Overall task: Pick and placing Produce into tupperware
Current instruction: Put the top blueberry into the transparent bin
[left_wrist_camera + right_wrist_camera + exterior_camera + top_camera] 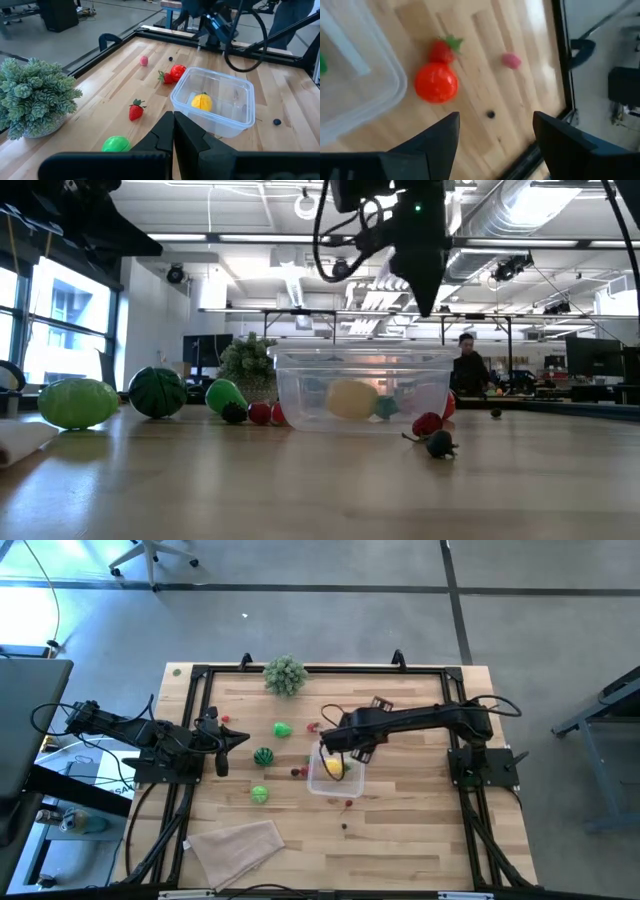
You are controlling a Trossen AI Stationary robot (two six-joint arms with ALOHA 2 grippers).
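Note:
The tupperware [338, 783] is a clear box near the table's middle, with a yellow fruit [335, 768] inside it. It also shows in the low view [300, 385] and the left wrist view [235, 115]. Around it lie a red tomato [436, 82], strawberries [136, 111], a pink berry [511, 61] and green pieces [283, 729] [263, 756] [259, 794]. My right gripper [327, 748] [495, 135] hangs open above the tupperware's right far corner, holding nothing. My left gripper [238, 740] [174, 132] waits shut at the table's left side.
A bushy grey-green plant [285, 675] stands at the far edge. A beige folded cloth [235, 845] lies near the left front corner. Small red and dark berries [438, 443] lie on the wood in front of the tupperware. A black frame [320, 670] rims the table.

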